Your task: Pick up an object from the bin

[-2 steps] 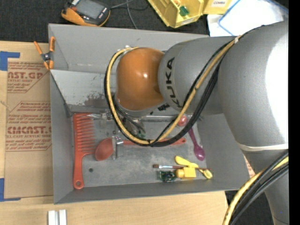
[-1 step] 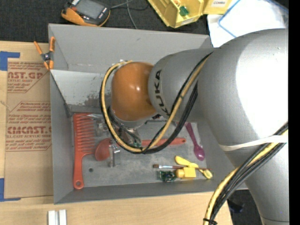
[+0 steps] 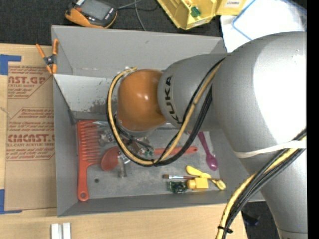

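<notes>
Toward the left of the bin (image 3: 149, 49), a small red rounded piece (image 3: 108, 161) is seen just beside the hand (image 3: 123, 164) (whether apart or together cannot be told). A red comb (image 3: 85, 148) is laid further left, a purple spoon (image 3: 208, 151) well to the right.

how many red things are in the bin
3: a comb along the left, a round piece beside it, a thin stick mid-bin. The arm may hide more.
</notes>
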{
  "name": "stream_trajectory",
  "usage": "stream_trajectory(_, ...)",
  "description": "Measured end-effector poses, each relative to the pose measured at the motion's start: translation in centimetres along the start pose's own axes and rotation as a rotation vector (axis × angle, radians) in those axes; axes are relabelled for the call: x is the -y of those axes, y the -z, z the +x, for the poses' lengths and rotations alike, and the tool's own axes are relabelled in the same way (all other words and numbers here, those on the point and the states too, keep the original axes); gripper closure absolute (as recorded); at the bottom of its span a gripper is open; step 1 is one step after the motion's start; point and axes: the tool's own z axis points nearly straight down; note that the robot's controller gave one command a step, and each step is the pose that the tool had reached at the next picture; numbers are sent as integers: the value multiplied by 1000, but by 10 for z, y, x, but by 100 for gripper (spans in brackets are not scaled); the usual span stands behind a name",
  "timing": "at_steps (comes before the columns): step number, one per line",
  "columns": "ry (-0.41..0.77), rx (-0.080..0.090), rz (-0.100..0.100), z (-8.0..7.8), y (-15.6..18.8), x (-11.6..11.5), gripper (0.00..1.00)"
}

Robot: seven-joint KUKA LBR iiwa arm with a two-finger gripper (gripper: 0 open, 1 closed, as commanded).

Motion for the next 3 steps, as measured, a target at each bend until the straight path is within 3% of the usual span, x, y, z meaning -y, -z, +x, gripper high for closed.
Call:
stream_trajectory(1,-174,-16,-4,-1,7,0,100)
stream_trajectory(3,-174,-16,-5,0,15,0,100)
